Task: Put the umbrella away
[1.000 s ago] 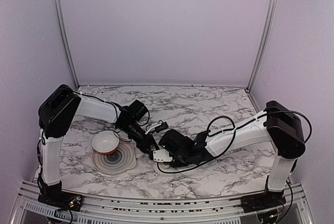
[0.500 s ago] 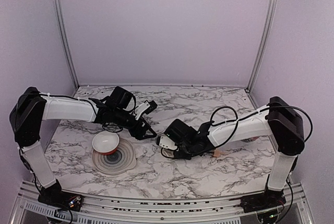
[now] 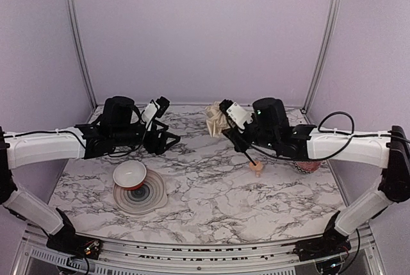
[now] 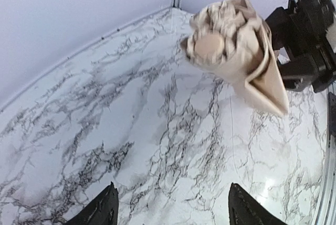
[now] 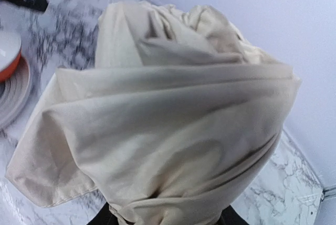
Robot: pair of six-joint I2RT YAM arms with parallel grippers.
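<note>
Cream fabric: bunching into a loose crumpled wad at the top end of the umbrella [image 3: 215, 120], filling about half of the right wrist view.
Umbrella position: hanging raised over the rear middle of the marble table [image 3: 211, 217], fabric end pointing up toward the back wall.
Shaft [image 3: 246, 153]: thin, black, slanting down and right from the wad to the tan handle [image 3: 257, 170].
Handle contact: sitting right at table level; touching or hovering, cannot tell.
Right gripper [image 3: 227, 122]: clamping the umbrella just below the wad; fingers mostly hiding under cloth in its own camera.
Left gripper [image 4: 172, 204]: standing with fingers wide apart, only marble showing between them, facing the umbrella from the left, well apart from it.
Bowl [image 3: 129, 174]: white with red base, sitting upright on the rear-left part of the plate, plain white inside showing.
Plate [image 3: 152, 200]: round, grey ringed, lying flat at the front left of the table, carrying the bowl.
Red-patterned item [image 3: 309, 166]: peeking out from behind the right arm at the table's right side; too hidden for identifying.
Count: totalling one umbrella, one bowl, one plate, one half-hidden red item, two grippers.
</note>
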